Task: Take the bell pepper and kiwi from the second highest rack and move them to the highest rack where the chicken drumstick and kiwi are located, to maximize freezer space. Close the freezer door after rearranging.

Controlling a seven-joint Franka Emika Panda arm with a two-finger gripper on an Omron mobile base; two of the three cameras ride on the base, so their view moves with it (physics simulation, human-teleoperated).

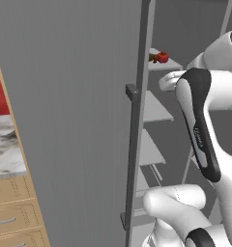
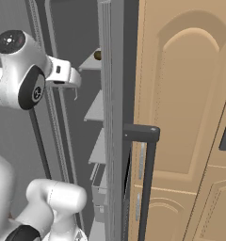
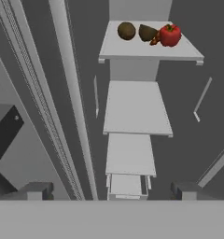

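In the hand view the highest rack carries a brown kiwi, a second kiwi and the red bell pepper. A sliver of the orange-brown chicken drumstick shows between the last two. The second highest rack below it is bare. My gripper is open and holds nothing, set back from the shelves and looking along them. The freezer door stands open at the left, with its dark bar handle. The bell pepper also shows past the door's edge.
Below the two upper racks come a third shelf and a drawer. The door's edge and a tall wooden cabinet panel stand to my right. Wooden drawers and a marble counter lie left of the door.
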